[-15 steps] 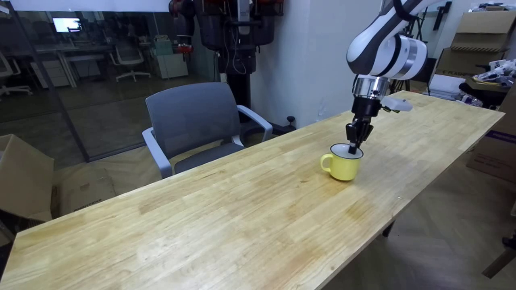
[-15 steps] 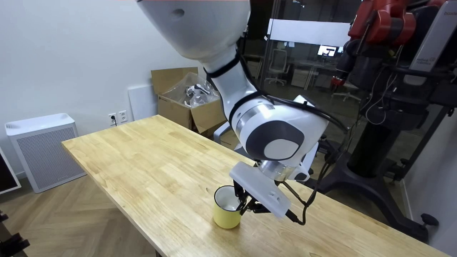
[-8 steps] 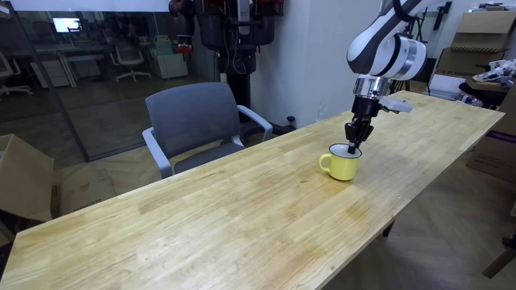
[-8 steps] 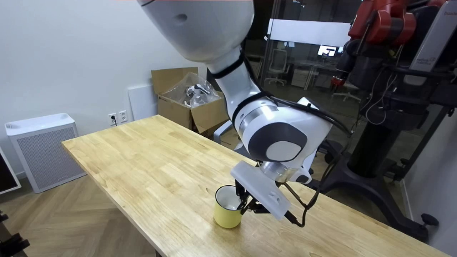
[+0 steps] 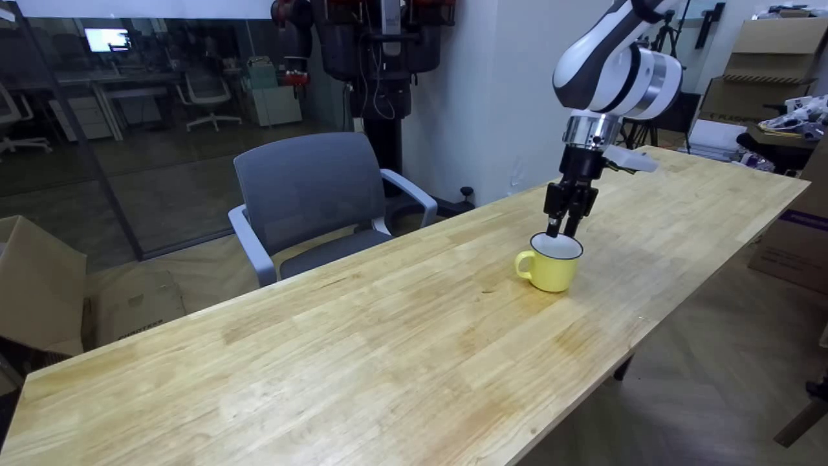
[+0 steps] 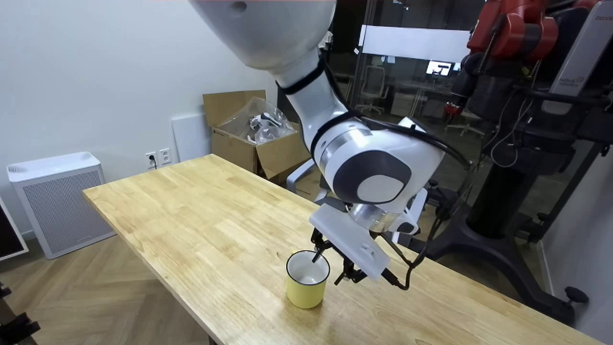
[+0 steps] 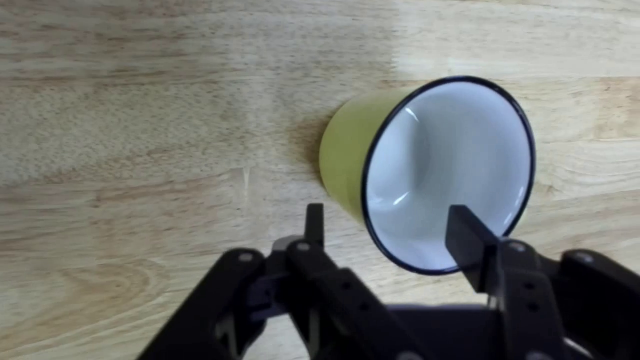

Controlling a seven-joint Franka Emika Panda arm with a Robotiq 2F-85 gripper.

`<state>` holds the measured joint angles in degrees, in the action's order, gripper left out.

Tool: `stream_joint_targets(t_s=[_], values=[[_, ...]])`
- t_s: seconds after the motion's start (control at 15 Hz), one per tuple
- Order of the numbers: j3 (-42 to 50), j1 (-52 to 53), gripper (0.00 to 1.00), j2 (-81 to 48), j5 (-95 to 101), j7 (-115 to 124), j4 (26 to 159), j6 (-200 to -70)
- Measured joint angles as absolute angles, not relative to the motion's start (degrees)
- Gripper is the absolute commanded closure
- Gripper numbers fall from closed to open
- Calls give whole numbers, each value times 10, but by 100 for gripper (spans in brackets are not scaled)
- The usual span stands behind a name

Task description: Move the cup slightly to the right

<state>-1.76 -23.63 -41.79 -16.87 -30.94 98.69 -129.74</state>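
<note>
Yellow cup (image 5: 553,274) upright on a pale wood table (image 5: 291,369); gripper (image 7: 385,215) above it.
Fingers (image 7: 467,240) spread apart with a clear gap, nothing held: one over the cup's mouth, one beside the cup. Tabletop: joined strips, long edge beside a grey chair (image 5: 310,191). Room: glass partition (image 5: 168,162), white wall (image 6: 119,81), herringbone floor (image 6: 119,292), open cardboard box (image 6: 234,151) near a table corner.

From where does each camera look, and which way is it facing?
In an exterior view: opposite the grey chair, facing down across the table; arm and hand show.
In an exterior view: high, near the arm, facing the table's far end and a white wall; arm and hand show.
Wrist view: on the arm's end, facing down at the cup; the hand's fingers show.
Both exterior views share cup, table, arm, hand.
</note>
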Motion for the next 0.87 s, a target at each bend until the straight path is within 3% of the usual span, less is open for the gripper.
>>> stream_joint_targets(t_s=[0.87], values=[[-10, -165, 0, -279, -173, -175, 1094, -1247]])
